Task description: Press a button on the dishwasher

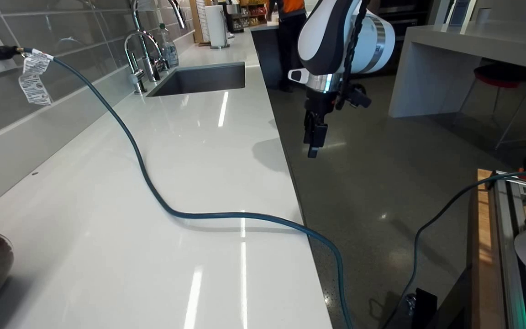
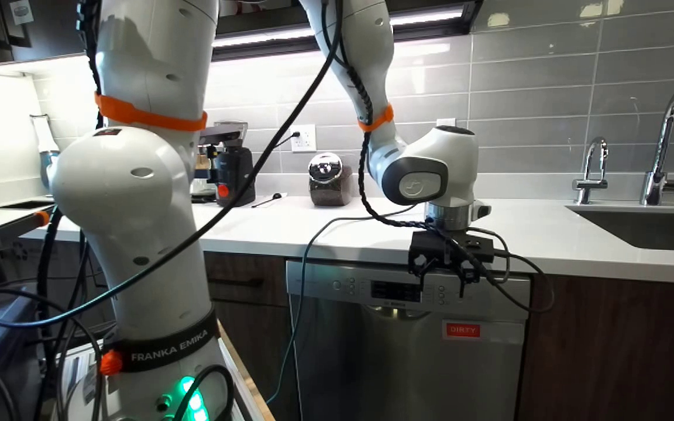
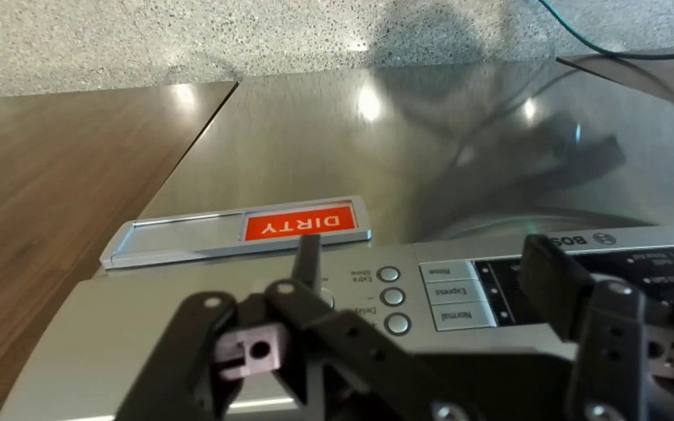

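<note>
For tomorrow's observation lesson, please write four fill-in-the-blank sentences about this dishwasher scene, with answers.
1. The red label on the dishwasher reads ____.
2. Three buttons beside the display read Rinse, Express and ____.
3. The lights on the robot base glow ____.
4. The gripper is not shut but ____.
Answers: DIRTY; Normal; green; open.

I count one gripper [image 2: 442, 285] with two fingers [image 3: 553, 286]; one dishwasher [image 2: 404, 362] with one display [image 2: 395, 290] and one DIRTY sign [image 3: 300, 223]; in my wrist view, three round buttons [image 3: 392, 296] in full, a fourth partly hidden, and three keys [image 3: 460, 292] I can read; two taps [image 2: 653, 188] at one sink [image 2: 664, 231]; one jar [image 2: 330, 190]; one paper roll [image 1: 217, 26].
</note>
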Tool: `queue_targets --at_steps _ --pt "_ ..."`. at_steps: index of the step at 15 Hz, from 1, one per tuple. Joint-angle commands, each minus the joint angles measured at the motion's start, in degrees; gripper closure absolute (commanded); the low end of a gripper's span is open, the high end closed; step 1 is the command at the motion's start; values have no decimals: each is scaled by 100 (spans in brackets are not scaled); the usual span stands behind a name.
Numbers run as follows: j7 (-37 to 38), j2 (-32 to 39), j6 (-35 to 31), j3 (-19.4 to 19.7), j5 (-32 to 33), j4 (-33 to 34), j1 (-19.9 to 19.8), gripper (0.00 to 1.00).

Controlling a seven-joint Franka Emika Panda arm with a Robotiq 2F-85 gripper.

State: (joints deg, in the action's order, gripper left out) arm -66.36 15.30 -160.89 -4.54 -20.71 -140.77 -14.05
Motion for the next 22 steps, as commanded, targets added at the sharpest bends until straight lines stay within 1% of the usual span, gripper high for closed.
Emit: queue_targets --at_steps 1,2,5,6,8,9,22 --pt "-399 330 -301 -347 -341 135 -325 45" --pt "-449 386 -342 -412 -360 152 -393 55" --pt "-654 538 -415 -505 -487 219 -492 77" --pt "-726 590 -477 -555 -532 241 -538 85" --pt "-867 683 -590 -663 -615 281 -643 98" --pt "-910 726 -639 -702 -619 298 -683 100" --pt "-1232 1088 -777 -1191 -625 487 -1172 100"
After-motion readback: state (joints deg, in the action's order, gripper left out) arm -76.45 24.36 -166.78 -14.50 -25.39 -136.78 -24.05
